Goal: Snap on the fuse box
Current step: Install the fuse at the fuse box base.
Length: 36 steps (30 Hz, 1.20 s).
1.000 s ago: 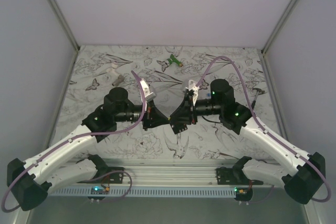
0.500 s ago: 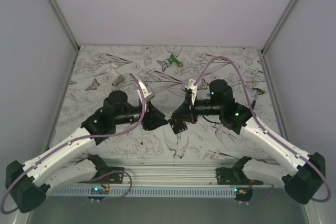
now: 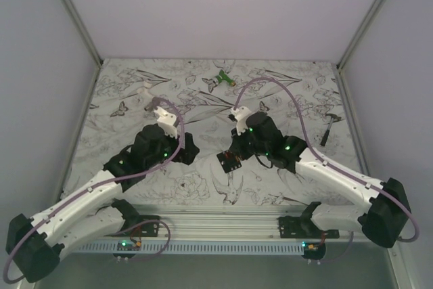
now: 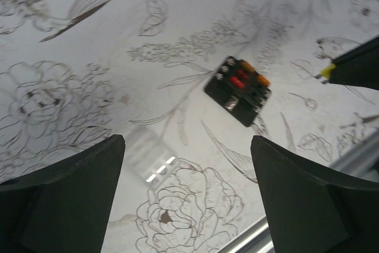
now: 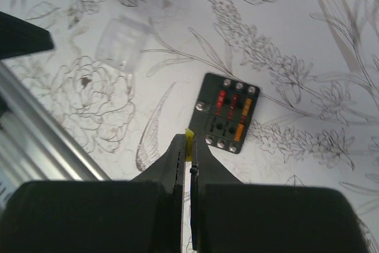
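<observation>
Released, one fuse box (image 5: 226,112) lies flat; left jaws gape empty, right jaws closed.

Fuse box (image 4: 238,90) is lying flat, bare tabletop (image 3: 291,93) showing along all four edges. Right gripper (image 5: 190,145) is hanging with closed jaws just beside one edge, crowding that side. Left gripper (image 4: 186,145) is standing wide-jawed, well back. Clear cover (image 5: 121,42) is lying apart from the box, nearer the left gripper.

We're counting one fuse box (image 5: 227,112), one clear cover (image 5: 121,42), one green tool (image 3: 221,79), one dark hammer-like tool (image 3: 329,126), one small white piece (image 3: 144,88) and one small grey piece (image 3: 152,104).
</observation>
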Available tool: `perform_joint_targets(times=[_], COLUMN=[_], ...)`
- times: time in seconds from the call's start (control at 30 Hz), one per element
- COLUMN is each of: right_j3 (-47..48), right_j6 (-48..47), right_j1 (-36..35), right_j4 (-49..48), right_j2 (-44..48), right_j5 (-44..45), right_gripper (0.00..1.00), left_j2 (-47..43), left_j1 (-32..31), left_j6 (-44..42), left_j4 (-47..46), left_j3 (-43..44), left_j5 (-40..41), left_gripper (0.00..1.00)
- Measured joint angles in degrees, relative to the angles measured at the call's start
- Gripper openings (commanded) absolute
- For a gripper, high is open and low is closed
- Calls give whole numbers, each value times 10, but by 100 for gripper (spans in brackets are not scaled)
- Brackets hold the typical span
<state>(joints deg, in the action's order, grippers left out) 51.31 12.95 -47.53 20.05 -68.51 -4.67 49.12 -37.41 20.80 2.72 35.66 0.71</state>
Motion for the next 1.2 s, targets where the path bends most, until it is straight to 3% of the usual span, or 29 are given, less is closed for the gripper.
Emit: perform_joint_targets(times=[0.13, 0.43, 1.2], right_j3=[-3, -20, -49], right_j6=[26, 62, 105], right_j1=[-19, -61, -75], right_j4=[4, -8, -75], right_j2=[-25, -126, -186], right_j5=[76, 180, 254], right_gripper=[0, 0, 0], left_j2=[6, 33, 49], left_j1=[26, 102, 127], left_j6=[16, 65, 96], left_j4=[12, 40, 61], left_j3=[-1, -9, -9], left_j5=[38, 52, 47], left_gripper=[99, 100, 100])
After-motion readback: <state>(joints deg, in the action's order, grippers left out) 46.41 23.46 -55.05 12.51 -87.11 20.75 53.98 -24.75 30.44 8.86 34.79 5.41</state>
